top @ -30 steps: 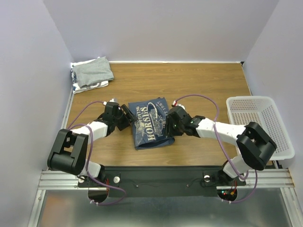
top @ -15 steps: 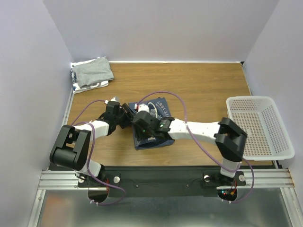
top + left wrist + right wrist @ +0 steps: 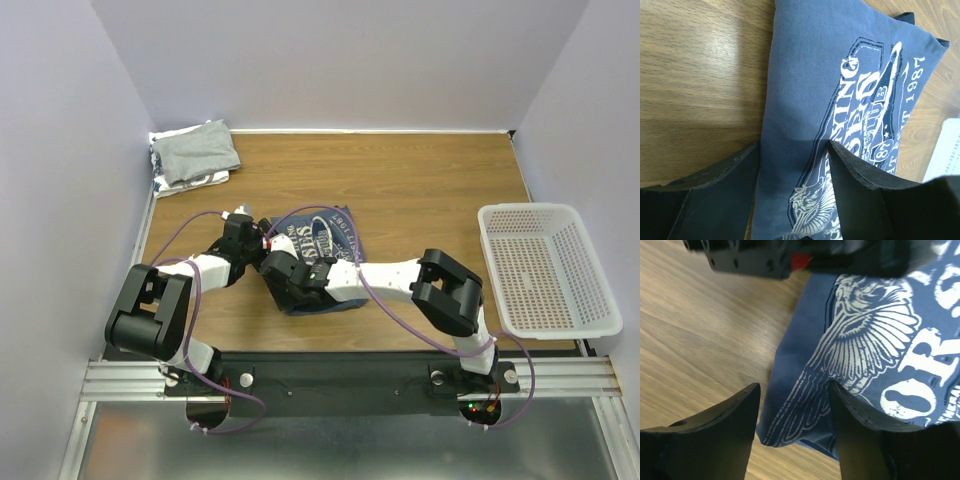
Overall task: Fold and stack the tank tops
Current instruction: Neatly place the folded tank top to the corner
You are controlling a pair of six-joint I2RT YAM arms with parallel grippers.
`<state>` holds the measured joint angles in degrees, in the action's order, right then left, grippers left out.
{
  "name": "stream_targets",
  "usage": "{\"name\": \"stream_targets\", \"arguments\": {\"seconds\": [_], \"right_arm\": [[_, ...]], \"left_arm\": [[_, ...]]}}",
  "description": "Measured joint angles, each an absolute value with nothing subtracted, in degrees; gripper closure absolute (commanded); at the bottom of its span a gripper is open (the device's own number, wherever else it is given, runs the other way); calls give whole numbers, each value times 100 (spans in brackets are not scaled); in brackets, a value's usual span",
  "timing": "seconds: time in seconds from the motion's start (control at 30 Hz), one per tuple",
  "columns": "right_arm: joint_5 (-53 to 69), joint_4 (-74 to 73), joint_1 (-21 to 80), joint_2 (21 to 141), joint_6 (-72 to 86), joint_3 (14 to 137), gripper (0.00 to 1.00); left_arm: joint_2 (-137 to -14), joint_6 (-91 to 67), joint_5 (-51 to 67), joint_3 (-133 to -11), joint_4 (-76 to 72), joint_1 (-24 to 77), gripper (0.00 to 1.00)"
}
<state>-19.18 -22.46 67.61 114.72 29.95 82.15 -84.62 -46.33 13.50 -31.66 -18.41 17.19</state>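
Note:
The slate-blue tank top [image 3: 325,235] with white lettering lies folded at the table's middle. My left gripper [image 3: 262,243] is open at its left edge; in the left wrist view [image 3: 794,147] the jaws straddle that edge of the blue cloth [image 3: 810,75]. My right gripper [image 3: 272,268] is open just in front of it, over the top's near left corner; the right wrist view [image 3: 794,390] shows the printed cloth [image 3: 875,340] between the jaws. The light grey tank top [image 3: 198,152] lies folded on the black-and-white patterned one [image 3: 190,184] at the far left corner.
A white mesh basket [image 3: 545,265] stands at the table's right edge. The left gripper's black body [image 3: 755,255] sits close above the right gripper. The right arm [image 3: 385,278] stretches leftward across the near side of the blue top. Purple walls enclose the table.
My right arm has swung left across the blue top, from its right edge to its near left corner beside the left gripper. The left arm has hardly moved.

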Motion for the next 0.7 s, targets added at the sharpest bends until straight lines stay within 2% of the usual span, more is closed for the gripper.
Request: {"name": "stream_targets", "arguments": {"seconds": [0.23,0.27,0.33,0.4,0.5,0.7], "right_arm": [[-2010,-2311,6836,11638,2941,8237,61],[-2021,-2316,6834,11640,2950,8237,72],[-2040,-2333,6834,11640,2958,8235,78],[-2062,-2353,6834,11640,2987,8235,90],[-2097,-2357,6831,11640,3039,8235,94],[-2040,-2117,6766,11467,3225,7931,96]], "left_arm": [[-8462,-4584,1372,-3197,-1793,1719,32],[-8462,-4574,1376,-3201,-1782,1719,31],[-8464,-4547,1382,-3214,-1756,1719,31],[-8468,-4523,1391,-3251,-1704,1719,30],[-8468,-4491,1398,-3288,-1632,1717,27],[-8272,-4484,1140,-3382,-1098,1682,22]]}}
